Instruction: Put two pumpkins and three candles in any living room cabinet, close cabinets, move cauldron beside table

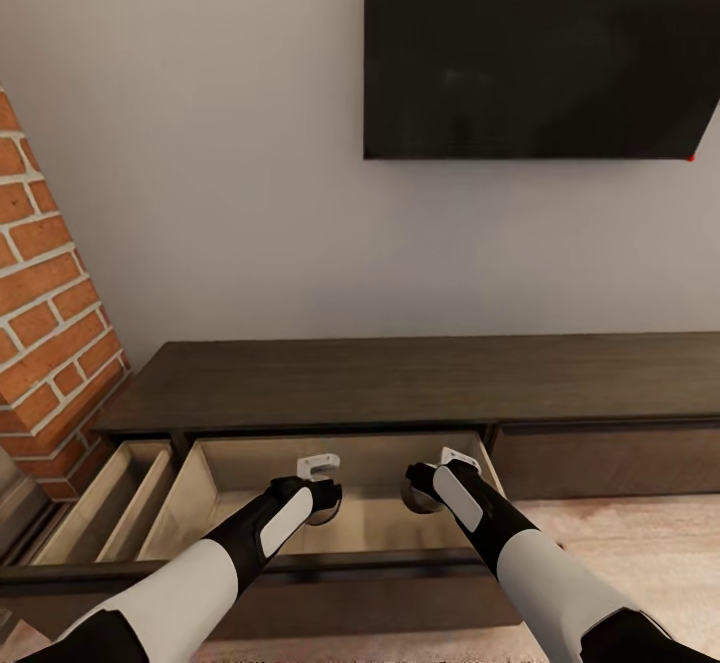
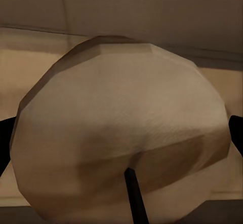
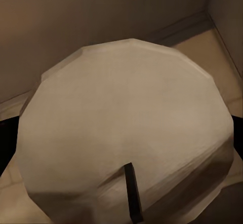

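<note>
The left gripper (image 1: 318, 465) held one candle (image 2: 121, 138), and the right gripper (image 1: 458, 458) gripped another candle (image 3: 126, 138) over the open cabinet (image 1: 400, 383) drawer (image 1: 215, 468). They looked small, light and hard; squeezing the round sides seemed best.

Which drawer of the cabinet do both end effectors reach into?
The wide middle drawer, pulled open with a pale interior. The narrower open drawer lies beside the brick, and the right drawer is shut.
</note>
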Robot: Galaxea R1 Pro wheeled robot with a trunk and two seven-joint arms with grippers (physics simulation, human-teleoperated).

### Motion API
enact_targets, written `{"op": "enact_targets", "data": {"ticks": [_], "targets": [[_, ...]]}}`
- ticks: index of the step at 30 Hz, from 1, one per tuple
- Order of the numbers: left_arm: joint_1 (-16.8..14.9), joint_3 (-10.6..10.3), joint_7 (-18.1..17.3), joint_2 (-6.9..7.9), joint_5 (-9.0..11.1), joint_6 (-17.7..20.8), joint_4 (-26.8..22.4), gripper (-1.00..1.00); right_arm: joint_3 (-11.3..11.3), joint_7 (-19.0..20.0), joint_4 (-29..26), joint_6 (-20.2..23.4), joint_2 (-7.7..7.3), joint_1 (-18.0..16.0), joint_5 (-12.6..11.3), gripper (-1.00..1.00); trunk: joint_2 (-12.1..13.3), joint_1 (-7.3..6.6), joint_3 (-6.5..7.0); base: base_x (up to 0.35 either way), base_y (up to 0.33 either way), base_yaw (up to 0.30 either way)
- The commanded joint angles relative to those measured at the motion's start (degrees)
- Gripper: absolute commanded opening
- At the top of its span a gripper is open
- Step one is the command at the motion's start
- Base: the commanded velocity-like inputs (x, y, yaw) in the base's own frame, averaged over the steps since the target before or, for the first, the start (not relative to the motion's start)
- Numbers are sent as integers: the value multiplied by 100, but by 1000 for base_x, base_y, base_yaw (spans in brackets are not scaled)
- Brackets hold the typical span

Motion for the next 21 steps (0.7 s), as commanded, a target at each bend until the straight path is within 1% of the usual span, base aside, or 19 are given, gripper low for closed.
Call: {"op": "enact_targets", "data": {"ticks": [1,21], "targets": [[-6,-36,49,1,51,5,-10,-100,36,-46,-11,12,-5,-5,-39,-100,-3,-1,-15,0,0,0],[-6,-37,44,3,64,12,-10,-100,40,-19,-13,32,-5,-4,-39,-100,-3,-1,-204,0,0,0]]}}
